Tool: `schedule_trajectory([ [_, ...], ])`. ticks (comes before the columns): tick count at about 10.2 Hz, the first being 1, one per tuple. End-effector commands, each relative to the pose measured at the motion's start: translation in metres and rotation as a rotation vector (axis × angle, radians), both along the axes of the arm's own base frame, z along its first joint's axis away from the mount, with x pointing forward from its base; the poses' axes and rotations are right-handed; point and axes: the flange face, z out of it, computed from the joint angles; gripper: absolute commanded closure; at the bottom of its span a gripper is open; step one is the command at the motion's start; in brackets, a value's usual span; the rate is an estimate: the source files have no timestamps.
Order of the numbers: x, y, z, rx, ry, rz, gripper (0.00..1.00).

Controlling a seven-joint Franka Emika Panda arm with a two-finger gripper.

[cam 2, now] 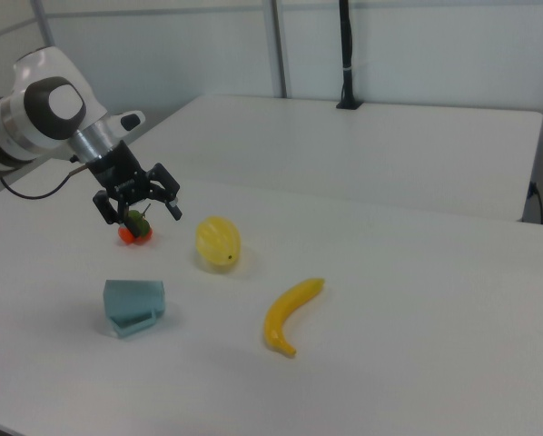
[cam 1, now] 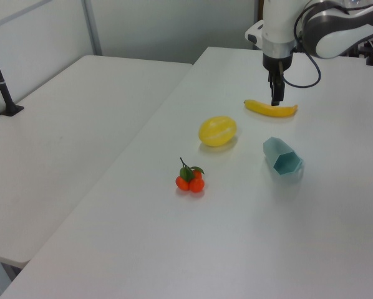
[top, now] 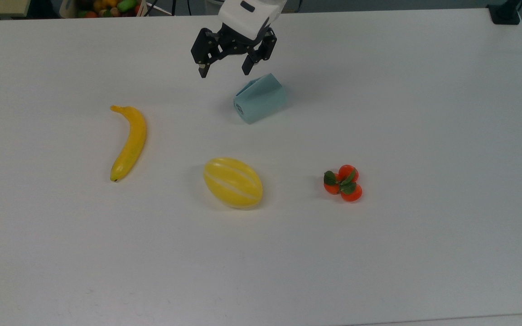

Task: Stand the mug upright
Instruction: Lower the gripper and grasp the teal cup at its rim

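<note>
The pale teal mug (top: 260,98) lies on its side on the white table (top: 379,253). In the left view its hexagonal open mouth (cam 1: 287,164) faces the camera; in the right view the mug (cam 2: 133,306) lies near the table's front left. My gripper (top: 224,71) hangs open above the table, just behind and to the left of the mug in the top view, with nothing between its fingers. It is apart from the mug. In the right view the gripper (cam 2: 142,213) hovers well above the mug; in the left view the gripper (cam 1: 276,98) shows edge-on above the banana.
A banana (top: 128,142), a yellow melon (top: 233,182) and a cluster of small oranges with leaves (top: 343,182) lie on the table nearer the top view's bottom than the mug. A box of toy fruit (top: 102,7) sits beyond the far edge. A black post base (top: 505,12) stands at the far right corner.
</note>
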Motion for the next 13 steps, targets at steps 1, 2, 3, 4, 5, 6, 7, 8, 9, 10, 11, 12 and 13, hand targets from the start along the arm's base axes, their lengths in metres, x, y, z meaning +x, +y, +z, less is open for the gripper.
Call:
schedule_trajectory([
  [1, -0.025, 0.034, -0.027, -0.068, -0.002, 0.134, 0.00],
  [2, -0.033, 0.045, -0.037, -0.078, 0.014, 0.164, 0.00],
  [3, -0.042, 0.059, -0.046, -0.079, 0.023, 0.175, 0.00],
  [4, -0.052, 0.074, -0.057, -0.077, 0.012, 0.172, 0.00],
  [5, -0.064, 0.088, -0.070, -0.098, 0.002, 0.185, 0.00],
  [6, -0.072, 0.097, -0.078, -0.114, -0.010, 0.186, 0.00],
  [7, -0.075, 0.097, -0.084, -0.117, -0.006, 0.189, 0.00],
  [8, -0.080, 0.101, -0.088, -0.122, 0.000, 0.203, 0.00],
  [9, -0.086, 0.104, -0.092, -0.140, 0.005, 0.223, 0.00],
  [10, -0.091, 0.104, -0.098, -0.154, 0.013, 0.237, 0.00],
  [11, -0.098, 0.110, -0.106, -0.170, 0.023, 0.261, 0.00],
  [12, -0.097, 0.109, -0.110, -0.178, 0.027, 0.264, 0.00],
  [13, -0.095, 0.109, -0.112, -0.173, 0.019, 0.268, 0.00],
])
